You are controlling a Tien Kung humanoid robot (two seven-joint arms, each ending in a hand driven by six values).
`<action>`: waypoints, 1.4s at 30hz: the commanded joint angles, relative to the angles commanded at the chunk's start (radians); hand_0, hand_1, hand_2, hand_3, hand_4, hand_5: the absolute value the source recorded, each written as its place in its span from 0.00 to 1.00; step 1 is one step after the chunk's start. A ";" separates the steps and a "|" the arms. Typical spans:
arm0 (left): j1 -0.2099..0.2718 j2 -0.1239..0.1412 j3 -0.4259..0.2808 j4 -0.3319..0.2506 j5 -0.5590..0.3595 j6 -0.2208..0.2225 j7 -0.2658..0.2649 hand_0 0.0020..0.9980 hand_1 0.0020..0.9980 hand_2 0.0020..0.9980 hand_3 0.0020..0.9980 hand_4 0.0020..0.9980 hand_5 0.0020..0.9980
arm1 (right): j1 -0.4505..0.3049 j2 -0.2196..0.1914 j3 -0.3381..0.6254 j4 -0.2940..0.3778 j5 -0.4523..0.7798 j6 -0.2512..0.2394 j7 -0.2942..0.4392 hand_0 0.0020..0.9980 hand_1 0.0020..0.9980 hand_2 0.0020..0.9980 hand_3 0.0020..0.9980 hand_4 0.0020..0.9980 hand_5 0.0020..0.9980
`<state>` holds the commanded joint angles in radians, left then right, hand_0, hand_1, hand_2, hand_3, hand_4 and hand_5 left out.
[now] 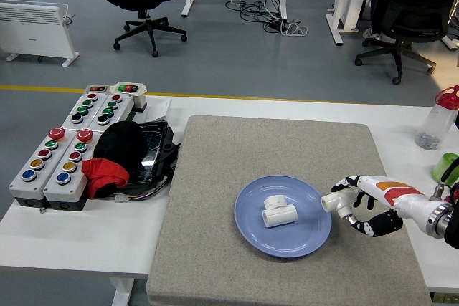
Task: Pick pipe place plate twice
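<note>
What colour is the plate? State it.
Blue; the plate shows clearly in the head view, with a white pipe fitting on it.
</note>
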<state>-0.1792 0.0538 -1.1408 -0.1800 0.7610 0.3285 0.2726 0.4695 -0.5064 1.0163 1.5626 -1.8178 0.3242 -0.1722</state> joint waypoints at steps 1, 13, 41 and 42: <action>0.000 0.000 0.000 0.000 0.000 0.000 0.000 0.72 0.76 0.72 0.68 0.41 1.00 | 0.006 0.003 -0.006 0.000 0.001 0.001 -0.001 0.42 0.52 0.55 0.75 0.61 0.12; 0.000 0.001 -0.002 0.000 0.004 0.001 0.000 0.72 0.76 0.72 0.68 0.41 1.00 | 0.071 0.053 -0.122 -0.018 0.018 0.027 -0.028 0.47 0.55 0.58 0.76 0.61 0.12; 0.009 0.000 -0.006 0.000 0.016 0.000 0.004 0.72 0.76 0.73 0.67 0.41 1.00 | 0.116 0.106 -0.215 -0.068 -0.001 0.003 -0.040 0.88 0.86 0.97 0.92 0.65 0.17; 0.009 0.000 -0.006 0.000 0.014 0.000 0.003 0.72 0.76 0.73 0.67 0.41 1.00 | 0.117 0.107 -0.217 -0.070 -0.001 0.002 -0.039 0.88 0.86 0.97 0.92 0.65 0.17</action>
<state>-0.1706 0.0537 -1.1465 -0.1800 0.7753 0.3286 0.2758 0.5861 -0.3995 0.7992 1.4931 -1.8185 0.3258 -0.2114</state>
